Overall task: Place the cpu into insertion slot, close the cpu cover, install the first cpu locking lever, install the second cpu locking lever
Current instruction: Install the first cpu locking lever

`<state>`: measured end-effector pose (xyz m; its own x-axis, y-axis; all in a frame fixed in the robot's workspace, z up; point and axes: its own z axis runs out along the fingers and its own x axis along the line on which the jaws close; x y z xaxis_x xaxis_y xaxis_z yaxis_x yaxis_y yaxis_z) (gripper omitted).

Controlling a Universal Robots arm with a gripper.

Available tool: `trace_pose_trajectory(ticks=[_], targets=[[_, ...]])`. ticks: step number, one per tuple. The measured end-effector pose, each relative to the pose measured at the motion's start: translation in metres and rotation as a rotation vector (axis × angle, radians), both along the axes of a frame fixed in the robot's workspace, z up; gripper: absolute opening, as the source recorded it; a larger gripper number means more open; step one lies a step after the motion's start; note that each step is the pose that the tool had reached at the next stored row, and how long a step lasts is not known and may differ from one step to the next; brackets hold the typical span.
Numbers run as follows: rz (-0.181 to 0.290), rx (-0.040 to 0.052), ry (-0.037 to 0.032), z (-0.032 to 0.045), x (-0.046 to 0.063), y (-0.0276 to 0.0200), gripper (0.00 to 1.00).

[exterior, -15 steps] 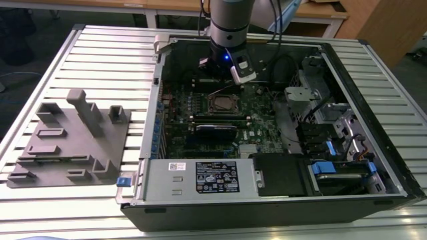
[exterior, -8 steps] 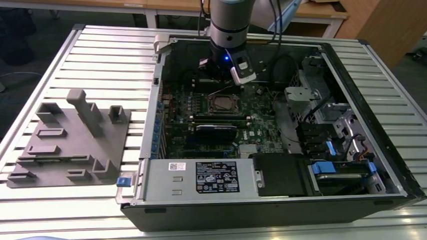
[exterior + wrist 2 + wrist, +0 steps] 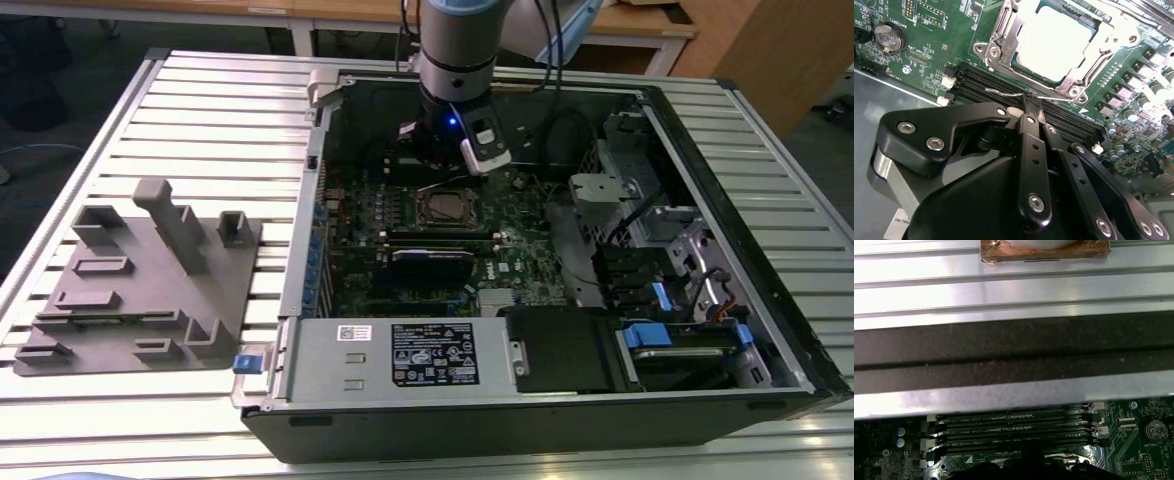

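Note:
The cpu (image 3: pixel 1054 42) lies in the insertion slot (image 3: pixel 1070 91) with its pale silver top facing up. The cpu cover (image 3: pixel 1004 37) lies flat around it as a silver frame. A thin silver locking lever (image 3: pixel 1004 92) runs along the socket's side, over the memory slots. My gripper (image 3: pixel 1032 104) is shut, and its black fingertips meet right at this wire lever; I cannot tell whether they pinch it. In the exterior view the gripper (image 3: pixel 447 162) hangs inside the open computer case, just behind the insertion slot (image 3: pixel 447 208).
Long black memory slots (image 3: pixel 974 82) lie between the gripper and the socket. A coin battery (image 3: pixel 889 37) sits on the green board. The case holds a power supply (image 3: pixel 400 355), black cables (image 3: pixel 574 130) and drive bays (image 3: pixel 667 250). A grey fixture plate (image 3: pixel 134 280) lies at the exterior view's left.

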<state>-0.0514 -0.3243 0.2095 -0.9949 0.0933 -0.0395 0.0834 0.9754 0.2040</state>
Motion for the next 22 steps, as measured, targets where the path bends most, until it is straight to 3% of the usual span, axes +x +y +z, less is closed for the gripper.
trace_pose_trajectory(ticks=[5,13,22], targets=[[0.000,0.0004,-0.0002,-0.0003,0.0000,0.0001,0.11],[0.000,-0.0008,-0.0002,-0.0081,0.0000,0.0000,0.11],[0.000,-0.0128,-0.0001,-0.0092,0.0023,0.0002,0.11]])
